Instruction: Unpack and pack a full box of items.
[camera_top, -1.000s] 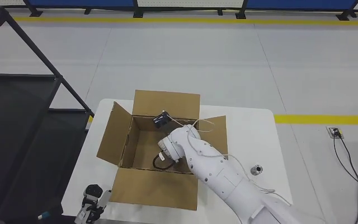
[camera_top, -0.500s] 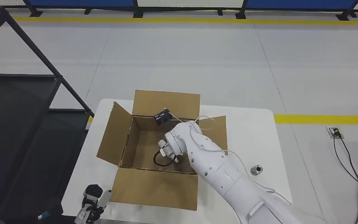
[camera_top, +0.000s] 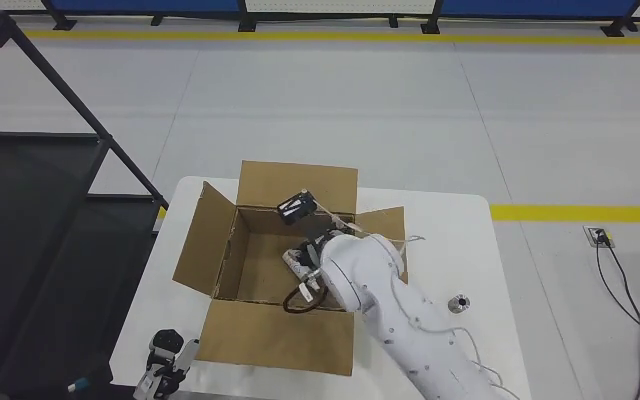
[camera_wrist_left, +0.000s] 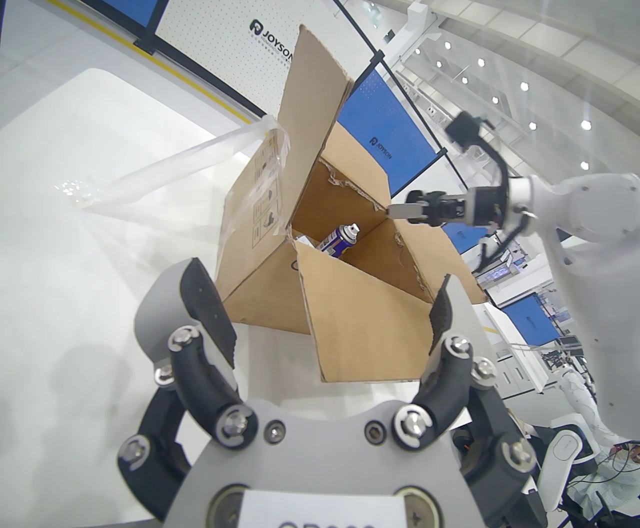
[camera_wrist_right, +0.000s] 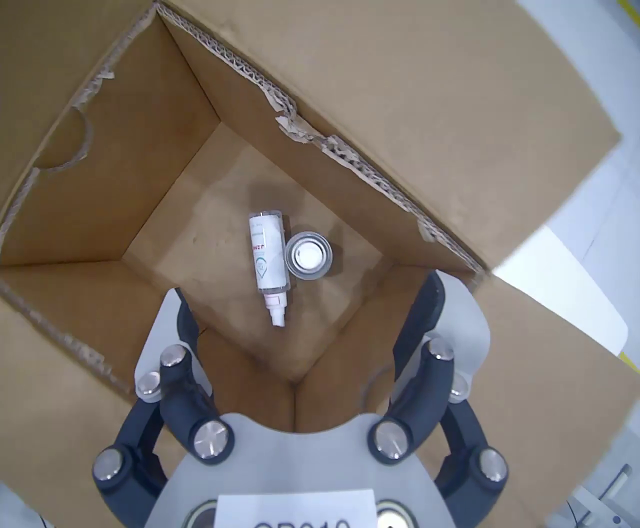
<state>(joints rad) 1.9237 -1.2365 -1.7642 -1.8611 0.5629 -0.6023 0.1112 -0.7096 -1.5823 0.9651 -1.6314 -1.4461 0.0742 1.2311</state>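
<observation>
open cardboard box (camera_top: 280, 335) sits on the white table (camera_top: 450, 225), pale grey floor (camera_top: 400, 100) with yellow lines (camera_top: 560, 212) and blue panels (camera_top: 150, 5) behind, right gripper (camera_wrist_right: 303, 290) over the box with fingers spread and empty, spray bottle (camera_wrist_right: 268, 260) lying beside an upright can (camera_wrist_right: 307, 255) on its bottom, left gripper (camera_wrist_left: 322, 280) also spread by the table's near corner
</observation>
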